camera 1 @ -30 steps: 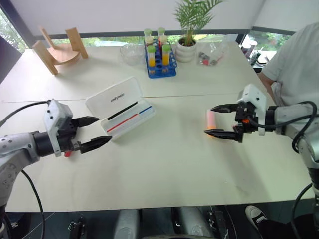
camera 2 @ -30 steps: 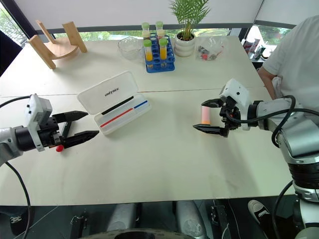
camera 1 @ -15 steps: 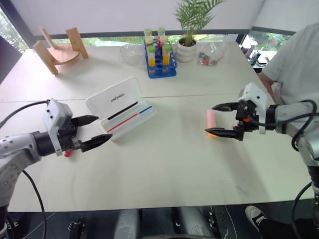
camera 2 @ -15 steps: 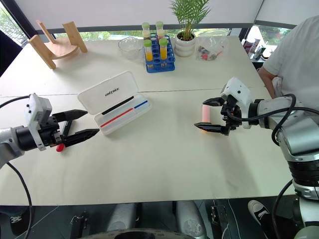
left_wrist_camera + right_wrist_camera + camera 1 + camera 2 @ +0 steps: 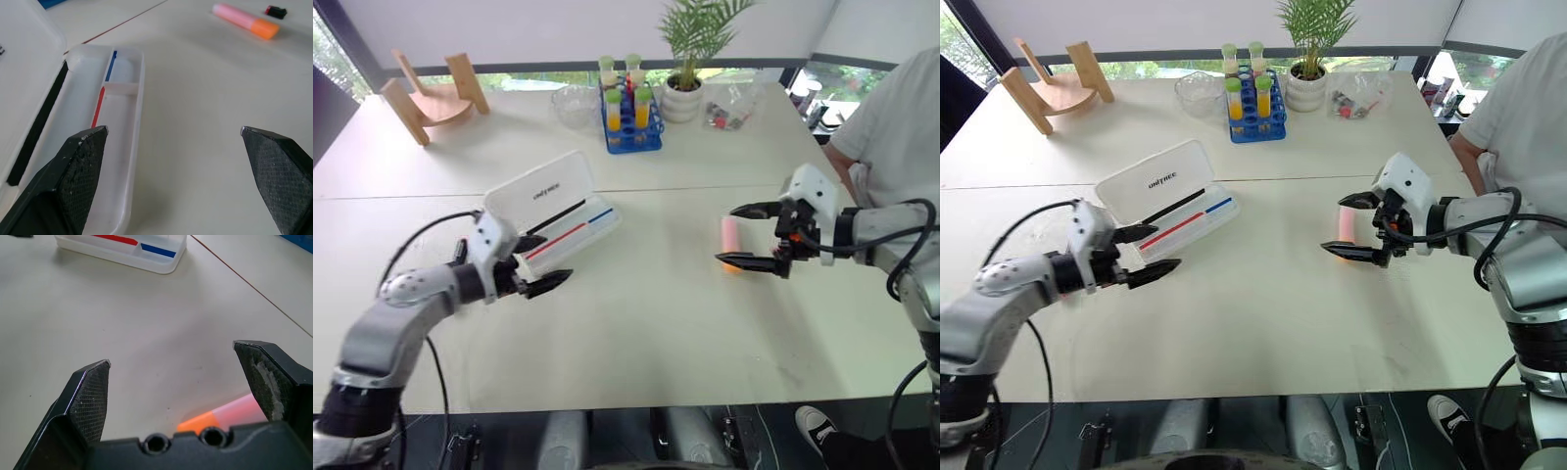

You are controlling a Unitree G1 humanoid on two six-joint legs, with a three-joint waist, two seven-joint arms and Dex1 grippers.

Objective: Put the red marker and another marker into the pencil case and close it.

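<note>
Pencil case: one, flat white box on the desk, lid hinged open and leaning back; tray bears one red and one blue stripe; a dark bar lies along the hinge side.
Pink-orange marker: one, thick, pale pink barrel with orange end, lying on the desk well apart from the case, on the robot's right.
Red marker: none identifiable for certain; the dark bar at the hinge cannot be read as a marker.
Left tool: fingers spread wide, empty, just at the tray's near edge.
Right tool: fingers spread wide, empty, hovering well above the pink-orange marker.
Step in hand, judged: left tool moves to the pencil case.
Method advised for the thick marker: lower until both fingers flank the barrel's middle, squeeze across the width, not the length; lift level so the round barrel does not roll free.
Left tool's part, judged: may steady the tray, since the light case could slide when a marker is dropped in.
Other items: one blue rack of tubes, one potted plant, one glass bowl, one wooden stand, one person at the desk's right edge.
</note>
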